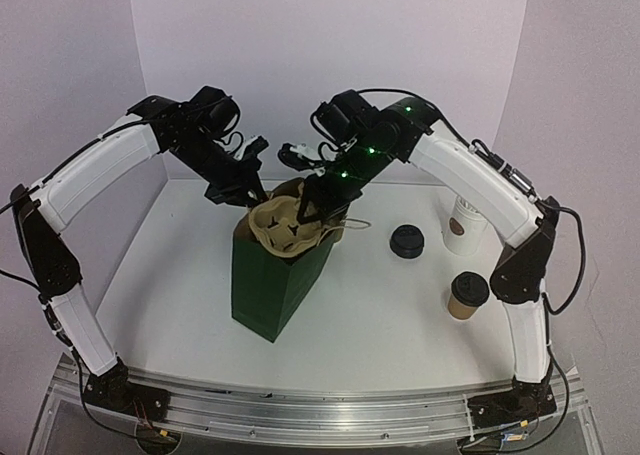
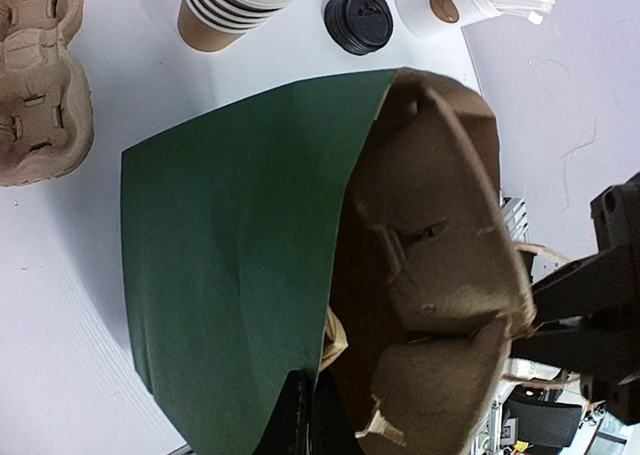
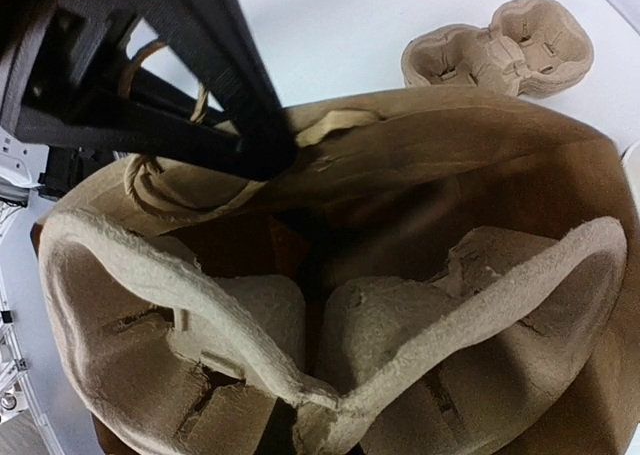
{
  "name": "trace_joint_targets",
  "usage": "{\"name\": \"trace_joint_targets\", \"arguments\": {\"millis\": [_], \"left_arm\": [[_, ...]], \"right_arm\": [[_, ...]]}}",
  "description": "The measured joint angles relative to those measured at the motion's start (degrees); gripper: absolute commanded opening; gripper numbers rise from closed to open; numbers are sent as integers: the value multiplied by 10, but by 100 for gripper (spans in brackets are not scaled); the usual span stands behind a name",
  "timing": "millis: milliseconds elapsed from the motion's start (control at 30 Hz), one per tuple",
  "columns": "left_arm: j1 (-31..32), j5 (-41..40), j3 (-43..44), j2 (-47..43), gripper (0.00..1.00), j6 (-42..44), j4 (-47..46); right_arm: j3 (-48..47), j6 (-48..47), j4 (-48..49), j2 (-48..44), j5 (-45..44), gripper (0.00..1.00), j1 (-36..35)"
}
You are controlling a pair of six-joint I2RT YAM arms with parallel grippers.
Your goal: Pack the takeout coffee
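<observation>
Takeout coffee (image 1: 468, 295) upright on bench (image 1: 180, 275), right side, beside right arm's lower link and well apart from both end effectors. Left end effector (image 1: 252, 188) and right end effector (image 1: 312, 207) sit at mouth of green bag (image 1: 270, 285).

Left wrist: bag's green side and mouth; own opening cannot be told.

Right wrist: pulp carrier (image 3: 330, 345) inside bag; own opening hidden too.

1. Top view: high behind the arm bases, facing down over the whole desk (image 1: 380, 315).
2. Left wrist view: close against the green bag (image 2: 230, 275).
3. Right wrist view: very close, looking into the bag's mouth.
4. All three share the bag and its cardboard tray (image 3: 470, 310).
</observation>
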State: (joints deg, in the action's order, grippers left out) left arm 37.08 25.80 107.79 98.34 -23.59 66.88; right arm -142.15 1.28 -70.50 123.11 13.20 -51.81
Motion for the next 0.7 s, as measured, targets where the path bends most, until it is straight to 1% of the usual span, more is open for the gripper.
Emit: {"name": "trace_joint_targets", "arguments": {"millis": [400,700], "left_arm": [[0,14,-1,12,0,12,-15],[0,29,-15,12,0,31,-29]], "right_arm": [[2,-21,-7,35,-51,0,-15],[2,-23,-7,42,-70,0,-15]]}}
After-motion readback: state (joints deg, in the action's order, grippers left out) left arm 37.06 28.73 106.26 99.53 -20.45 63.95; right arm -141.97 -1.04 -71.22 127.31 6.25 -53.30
